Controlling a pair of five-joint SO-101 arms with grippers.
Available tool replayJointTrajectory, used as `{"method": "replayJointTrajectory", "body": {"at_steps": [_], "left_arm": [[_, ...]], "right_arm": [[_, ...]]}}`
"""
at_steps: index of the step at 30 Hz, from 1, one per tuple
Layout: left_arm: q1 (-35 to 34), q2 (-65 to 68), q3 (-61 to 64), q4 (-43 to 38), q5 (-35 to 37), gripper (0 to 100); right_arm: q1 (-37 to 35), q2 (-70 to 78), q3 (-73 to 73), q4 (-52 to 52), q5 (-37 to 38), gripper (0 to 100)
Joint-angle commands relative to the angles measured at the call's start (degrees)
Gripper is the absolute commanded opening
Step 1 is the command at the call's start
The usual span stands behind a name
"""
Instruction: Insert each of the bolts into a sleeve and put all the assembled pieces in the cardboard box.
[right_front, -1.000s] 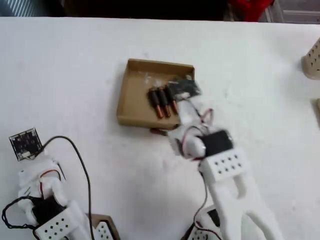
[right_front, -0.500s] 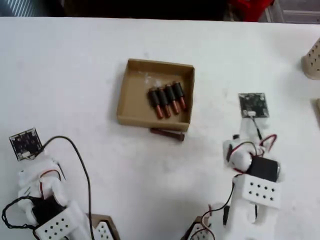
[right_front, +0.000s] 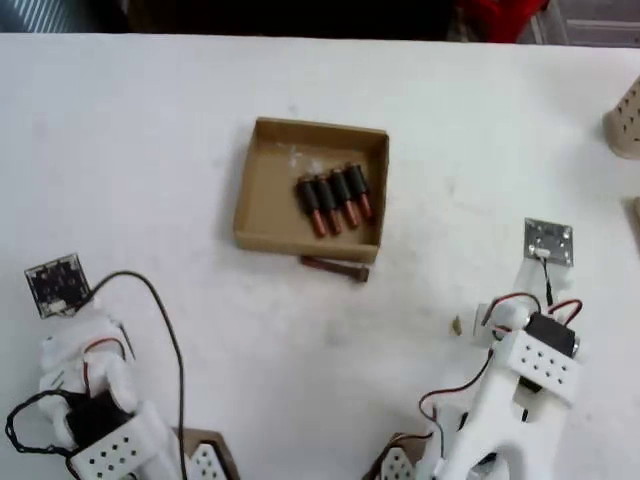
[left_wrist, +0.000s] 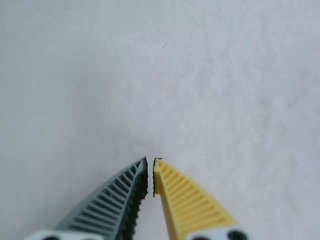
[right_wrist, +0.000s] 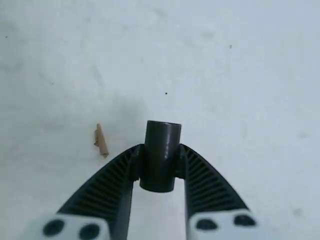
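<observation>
The cardboard box (right_front: 262, 185) sits mid-table with several assembled pieces (right_front: 334, 200) lying side by side in it. One copper bolt (right_front: 335, 268) lies on the table just outside the box's near wall. My right arm (right_front: 525, 355) is at the front right, well away from the box. In the right wrist view, my right gripper (right_wrist: 160, 152) is shut on a dark sleeve (right_wrist: 162, 142), held upright above the white table. My left arm (right_front: 85, 380) rests at the front left. Its gripper (left_wrist: 150, 166) is shut with nothing in it.
A small brown scrap (right_wrist: 101, 141) lies on the table beside the right gripper, seen also as a speck (right_front: 455, 325) from above. A perforated tan object (right_front: 625, 120) stands at the far right edge. Cables (right_front: 165, 330) trail from the left arm.
My right arm has drawn back from the box to the front right, uncovering the pieces inside. The left arm has barely moved.
</observation>
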Motion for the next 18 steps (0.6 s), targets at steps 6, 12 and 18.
{"method": "replayJointTrajectory", "body": {"at_steps": [6,12,18], "left_arm": [[16.31,-0.04,-2.64,3.87,-0.09,6],[24.66,0.04,-5.71,5.45,0.00,6],[28.35,2.77,-7.82,5.80,0.00,6]], "right_arm": [[2.51,0.84,3.43,-4.44,1.76,1.6],[2.42,0.84,4.04,-4.53,3.87,1.6],[2.33,0.92,4.04,-4.62,3.96,1.6]]}}
